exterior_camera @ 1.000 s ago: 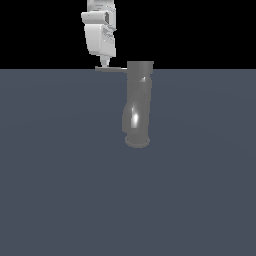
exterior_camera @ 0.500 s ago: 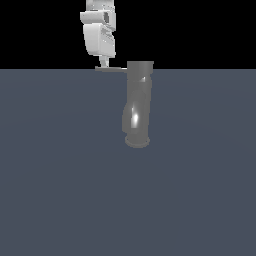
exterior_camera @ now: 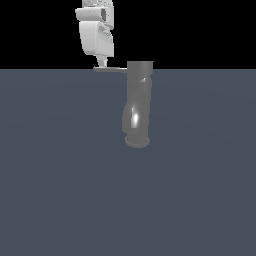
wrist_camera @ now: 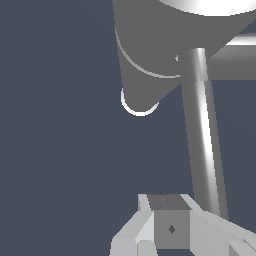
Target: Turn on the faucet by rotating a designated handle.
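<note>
Faucet (exterior_camera: 137, 105) upright on the floor (exterior_camera: 60, 190), handle (exterior_camera: 111, 69) sticking out from its top toward the exterior view's left, gripper (exterior_camera: 102, 64) directly above the handle's outer end

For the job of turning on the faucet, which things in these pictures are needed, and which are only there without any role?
Needed for the job:
- the faucet, upright on its round base
- the handle, a thin round rod sticking out from the faucet's top
- the gripper, at the handle's outer end

Only there:
- the grey surface under the faucet; nothing else lies on it in either view
</note>
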You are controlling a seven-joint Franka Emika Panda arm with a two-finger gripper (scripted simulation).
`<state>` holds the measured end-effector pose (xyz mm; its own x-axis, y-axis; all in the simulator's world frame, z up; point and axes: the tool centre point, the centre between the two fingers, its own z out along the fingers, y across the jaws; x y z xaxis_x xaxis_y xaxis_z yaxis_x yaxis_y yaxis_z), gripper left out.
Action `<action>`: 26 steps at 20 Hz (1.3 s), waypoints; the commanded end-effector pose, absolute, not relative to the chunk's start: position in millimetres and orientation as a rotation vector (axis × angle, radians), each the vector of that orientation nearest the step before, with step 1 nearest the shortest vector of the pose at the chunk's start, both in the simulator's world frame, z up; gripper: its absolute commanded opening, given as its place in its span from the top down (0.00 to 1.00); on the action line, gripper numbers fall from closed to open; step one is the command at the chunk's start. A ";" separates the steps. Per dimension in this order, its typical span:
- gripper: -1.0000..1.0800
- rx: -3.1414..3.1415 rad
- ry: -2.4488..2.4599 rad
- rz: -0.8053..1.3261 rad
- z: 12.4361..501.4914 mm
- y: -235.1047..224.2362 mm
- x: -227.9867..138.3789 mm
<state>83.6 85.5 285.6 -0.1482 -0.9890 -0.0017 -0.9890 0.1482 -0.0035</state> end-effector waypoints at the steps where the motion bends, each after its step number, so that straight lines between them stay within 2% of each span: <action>1: 1.00 -2.049 2.382 0.001 285.4 85.1 75.2; 22: 1.00 -2.048 2.382 0.000 285.5 89.9 14.0; 26: 1.00 -2.041 2.385 -0.005 285.7 82.8 13.5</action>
<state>16.9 86.7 285.6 -0.1516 -0.9884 -0.0013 -0.9884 0.1516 -0.0053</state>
